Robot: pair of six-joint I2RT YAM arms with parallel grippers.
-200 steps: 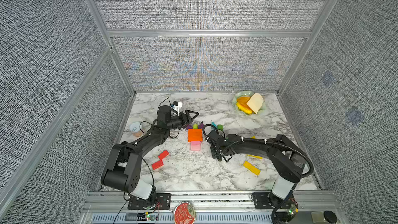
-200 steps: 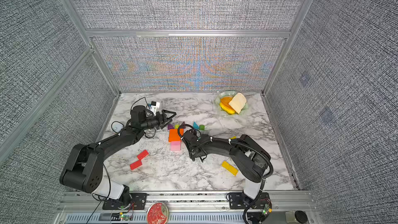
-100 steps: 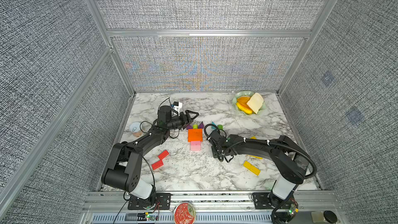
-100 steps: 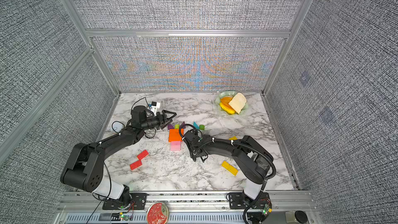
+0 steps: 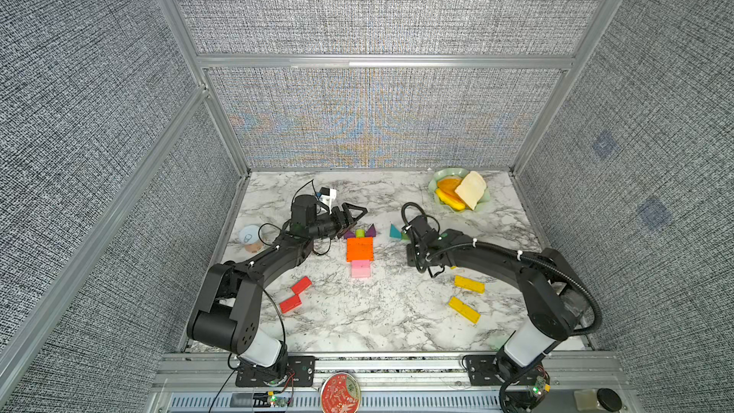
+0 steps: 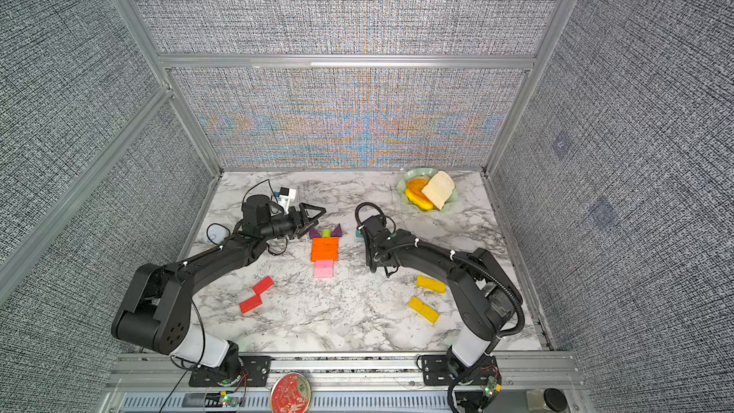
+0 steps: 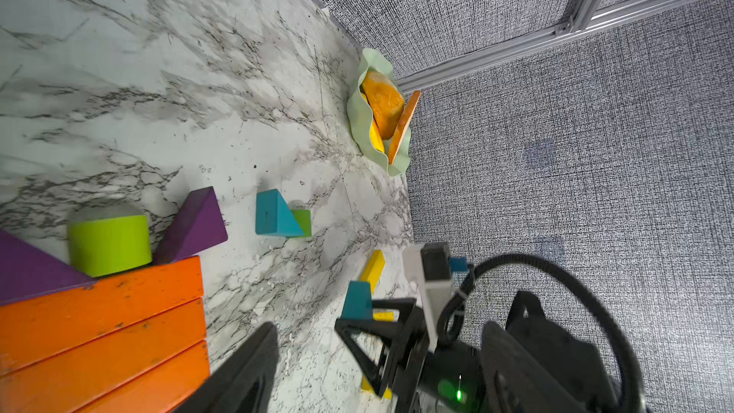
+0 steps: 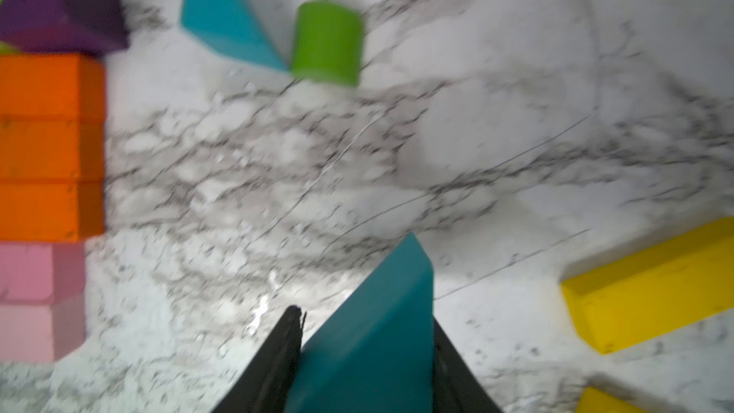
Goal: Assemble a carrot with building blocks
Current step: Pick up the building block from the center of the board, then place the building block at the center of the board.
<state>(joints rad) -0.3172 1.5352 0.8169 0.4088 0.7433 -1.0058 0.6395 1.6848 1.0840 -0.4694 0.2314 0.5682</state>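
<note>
Teal triangle [image 8: 381, 311] sits clamped in my right pincer [image 8: 365, 327]. Its place, I judge, is the bare marble table [image 5: 397, 311] just to the right of the green cylinder. The carrot's long axis runs far to near: lime stub [image 5: 360, 233] and purple triangles [image 5: 371, 230], orange bars [image 5: 359, 249], then pink. My left pincer [image 5: 351, 216] hangs apart and empty by the far end, so the right is nearer.
</note>
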